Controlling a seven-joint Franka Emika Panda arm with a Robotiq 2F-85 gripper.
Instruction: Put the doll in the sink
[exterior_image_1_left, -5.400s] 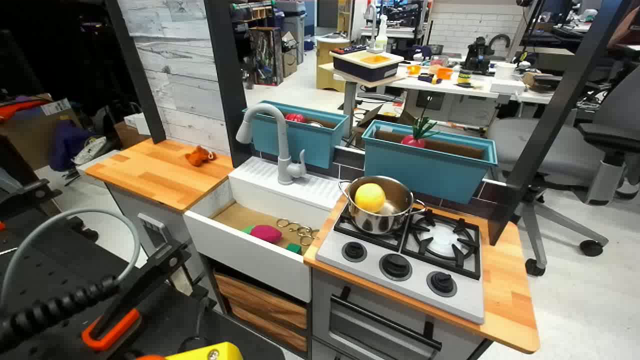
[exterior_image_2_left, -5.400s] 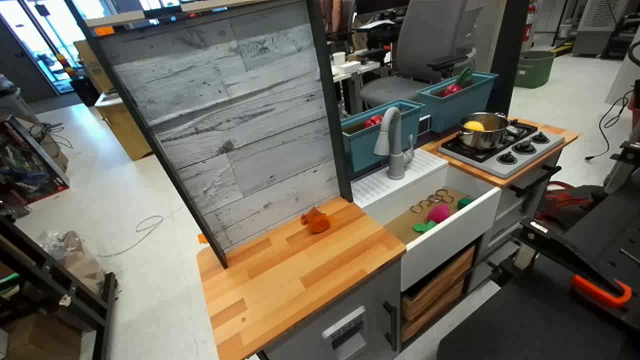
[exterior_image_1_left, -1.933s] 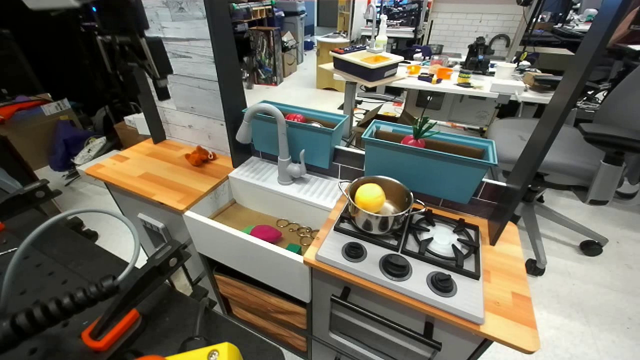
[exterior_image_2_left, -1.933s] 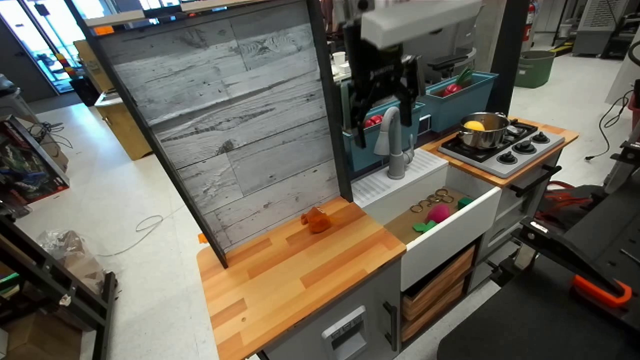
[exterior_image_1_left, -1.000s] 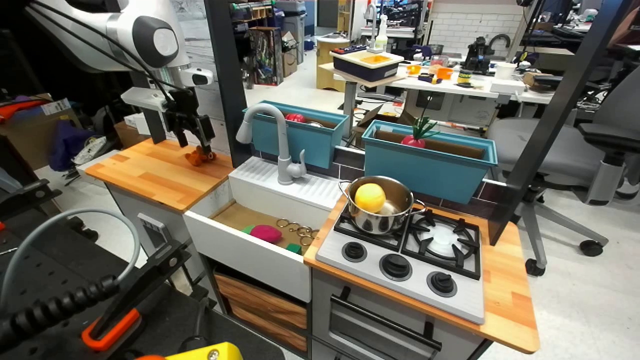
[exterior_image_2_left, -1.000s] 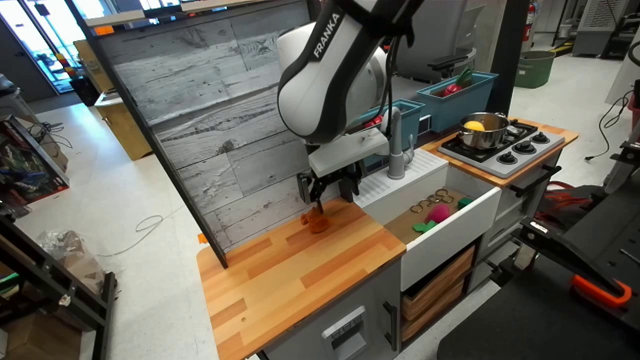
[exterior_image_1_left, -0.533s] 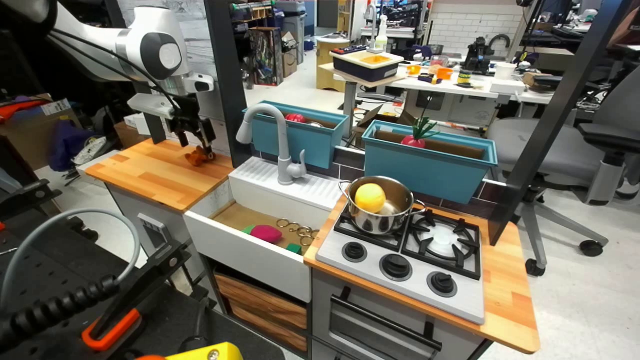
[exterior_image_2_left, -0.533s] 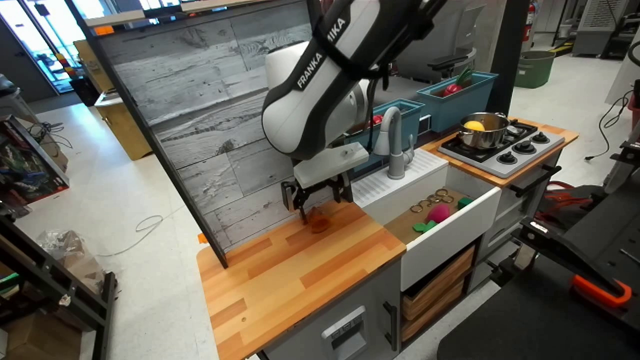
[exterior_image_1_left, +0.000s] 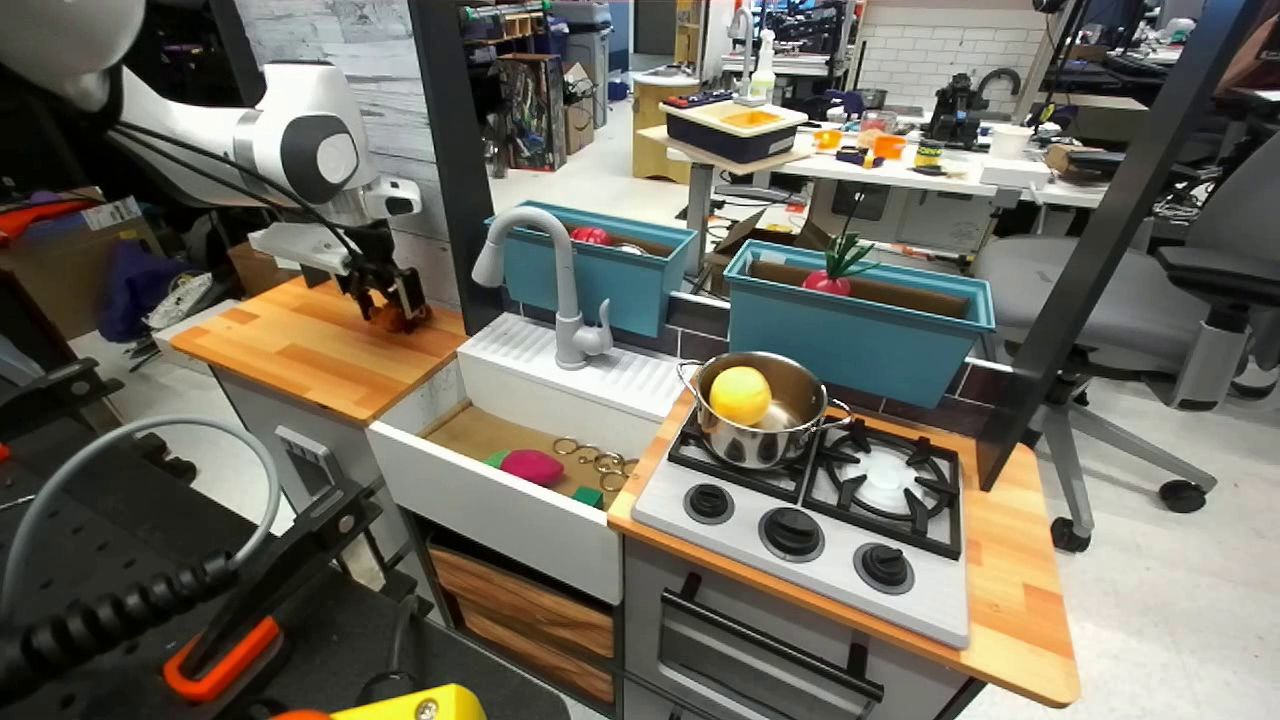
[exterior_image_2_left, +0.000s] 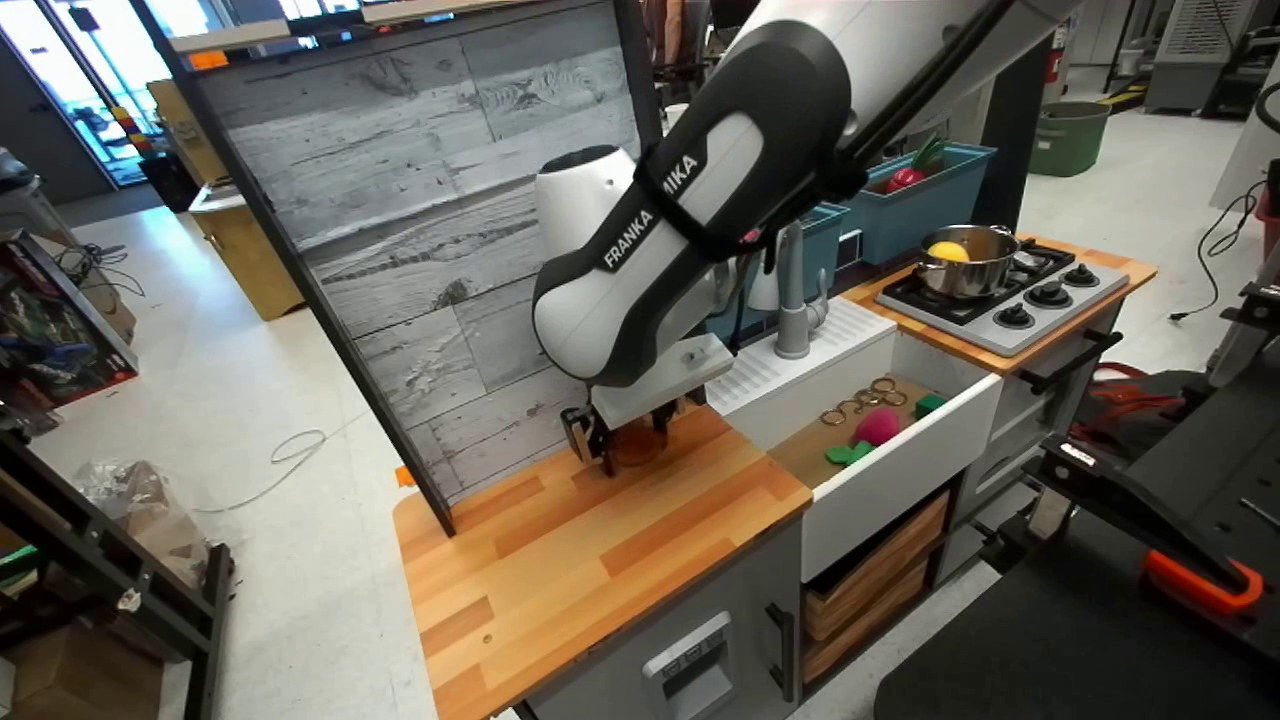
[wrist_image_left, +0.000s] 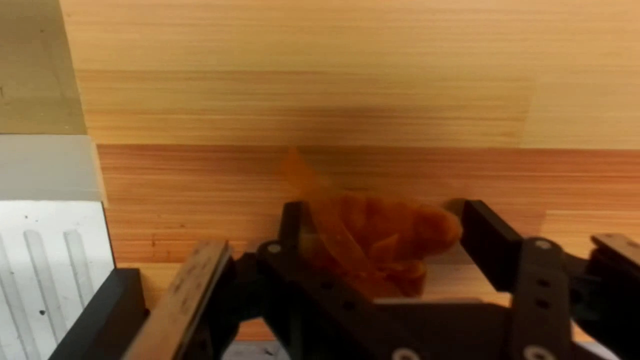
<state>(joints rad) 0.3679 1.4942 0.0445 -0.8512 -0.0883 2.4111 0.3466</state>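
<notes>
The doll is a small orange-red soft toy. It lies on the wooden counter in both exterior views (exterior_image_1_left: 392, 319) (exterior_image_2_left: 640, 447), partly covered by the gripper. In the wrist view the doll (wrist_image_left: 400, 227) lies between the two black fingers, one on each side of it. My gripper (wrist_image_left: 382, 205) is down at counter height, fingers apart, close to the doll; a firm hold does not show. It also shows in an exterior view (exterior_image_1_left: 390, 308). The white sink (exterior_image_1_left: 500, 525) is beside the counter; its ribbed ledge (wrist_image_left: 50, 270) shows at the left of the wrist view.
A grey faucet (exterior_image_1_left: 565, 290) rises behind the sink. A plank panel (exterior_image_2_left: 480, 230) and its dark post (exterior_image_1_left: 450, 170) stand behind the counter (exterior_image_2_left: 560, 570). The sink holds a pink thing (exterior_image_1_left: 532, 467), green pieces and rings. A steel pot (exterior_image_1_left: 757, 440) stands on the stove; teal bins (exterior_image_1_left: 850, 330) are behind.
The arm comes into view, moves over the counter and lowers. The gripper descends further in the last half second, so its fingers now stand around the doll. The doll stays on its spot.
</notes>
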